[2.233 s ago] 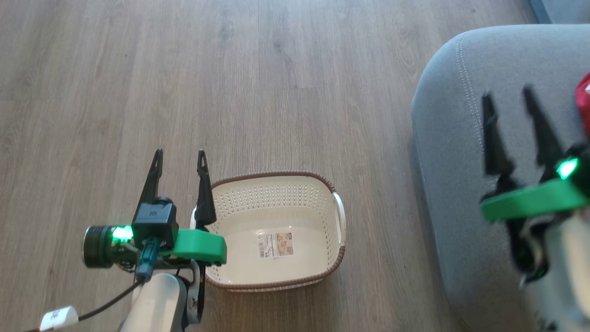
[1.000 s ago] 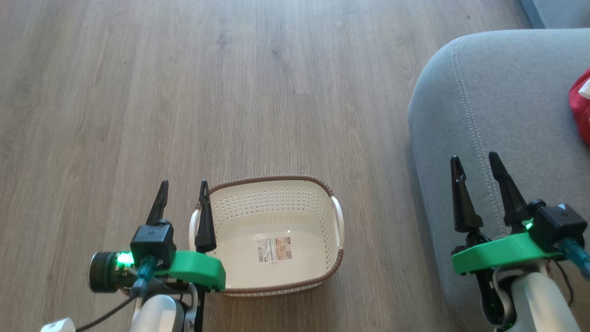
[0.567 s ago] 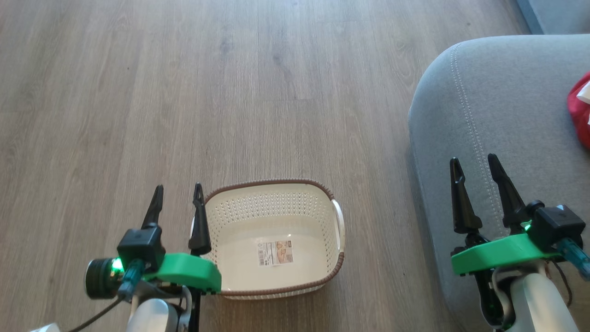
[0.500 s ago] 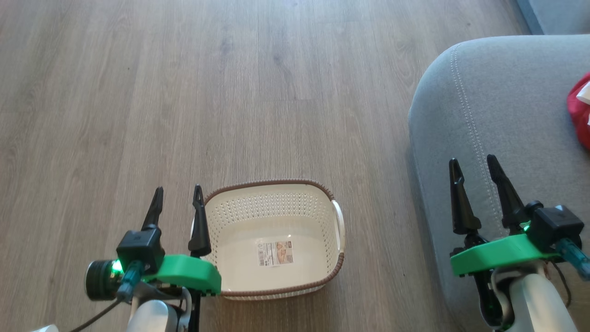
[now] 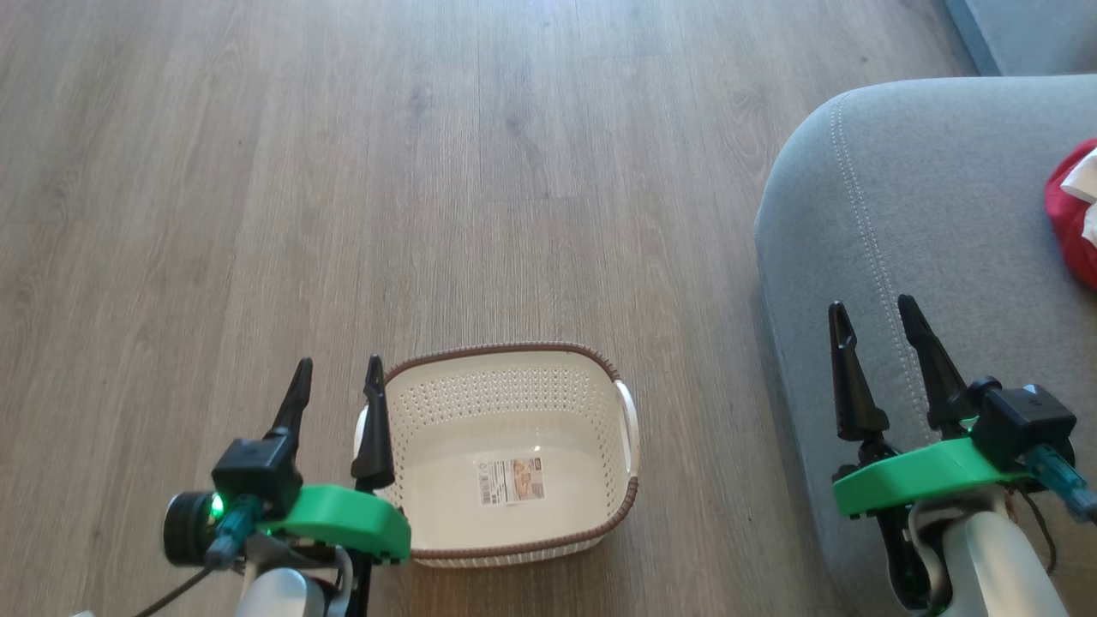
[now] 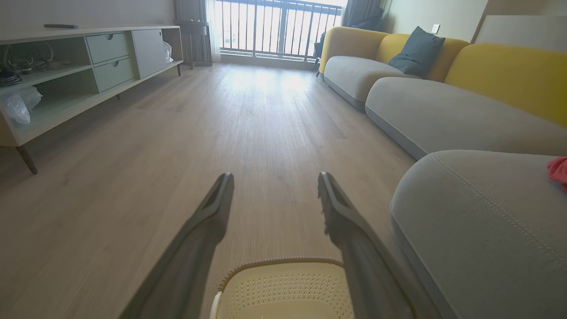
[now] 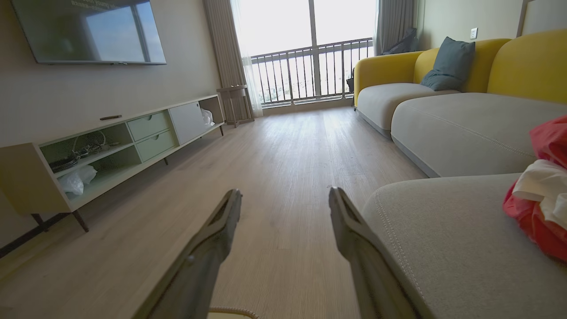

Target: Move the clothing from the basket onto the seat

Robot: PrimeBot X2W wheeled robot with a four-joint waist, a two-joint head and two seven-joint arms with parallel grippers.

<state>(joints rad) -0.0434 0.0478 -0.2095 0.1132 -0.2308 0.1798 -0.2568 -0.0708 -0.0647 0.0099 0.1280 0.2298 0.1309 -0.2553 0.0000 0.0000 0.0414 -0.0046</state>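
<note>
Clothing (image 5: 1071, 214), red with white trim, lies bunched on the seat (image 5: 926, 188) at three o'clock. At six o'clock the basket (image 5: 497, 349) holds just a label (image 5: 512, 456). On the left gripper (image 5: 338, 368) and right gripper (image 5: 867, 304), fingers spread wide, holding nothing. Soft, light, floppy fabric probably; pinch a raised fold.

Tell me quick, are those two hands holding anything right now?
Left hand: open, holding nothing.
Right hand: open, holding nothing.

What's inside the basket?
Only a paper label on the basket floor; the left claw covers its left edge. The clothes lie on the seat.
</note>
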